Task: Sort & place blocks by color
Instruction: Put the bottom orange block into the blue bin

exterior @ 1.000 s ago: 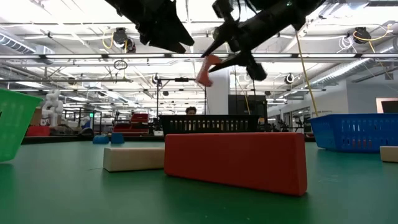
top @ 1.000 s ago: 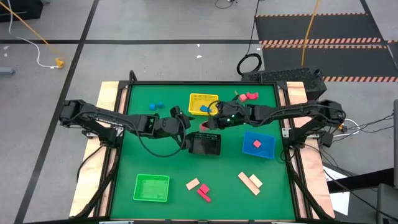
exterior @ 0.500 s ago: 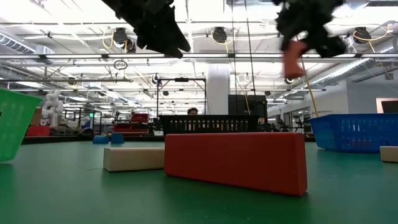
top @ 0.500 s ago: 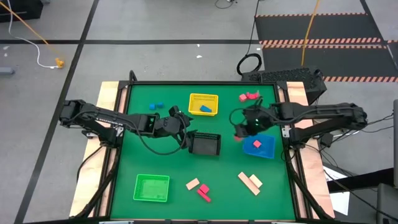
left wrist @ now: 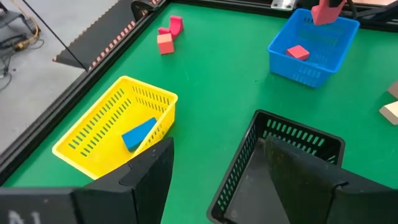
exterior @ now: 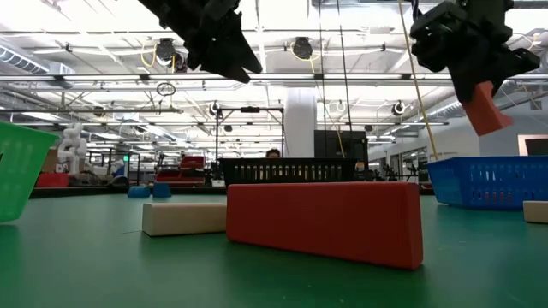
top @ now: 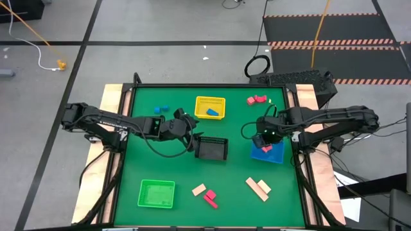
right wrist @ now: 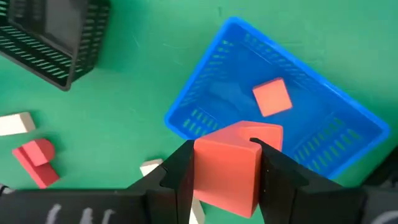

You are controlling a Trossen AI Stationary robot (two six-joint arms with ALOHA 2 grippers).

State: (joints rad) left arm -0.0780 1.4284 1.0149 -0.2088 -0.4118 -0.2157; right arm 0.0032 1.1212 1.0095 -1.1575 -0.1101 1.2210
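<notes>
**Over the blue basket: red block held, release pending**

High view. Right gripper (top: pixel 264 139) hung above the back-left rim of the blue basket (top: pixel 279 158), at the table's right. Left gripper (top: pixel 190 130) waited mid-table beside the black basket (top: pixel 212 149). A yellow basket (top: pixel 210 101) held a blue block (top: pixel 212 112); a green basket (top: pixel 157 194) sat at the front left. Loose blocks lay apart: two blue (top: pixel 160 110), red ones (top: pixel 256 99) at the back, tan and red at the front.

Low view. Right gripper (exterior: pixel 479 85) carried a red block (exterior: pixel 485 109), tilted, well above the blue basket (exterior: pixel 488 181).

Left wrist view. Left fingers stood spread, holding nothing, over the black basket (left wrist: pixel 280 163).

Right wrist view. Jaws were closed on the red block (right wrist: pixel 231 165), one finger against each side. Below lay the blue basket (right wrist: pixel 186 106) with one red block (right wrist: pixel 272 97) inside. The held block sat over the rim rather than the middle.

Handling note. Judged best: carry further inward until the block clears the rim, lower to shorten the drop, then part the fingers. Released at the rim, the block might tip outward.
</notes>
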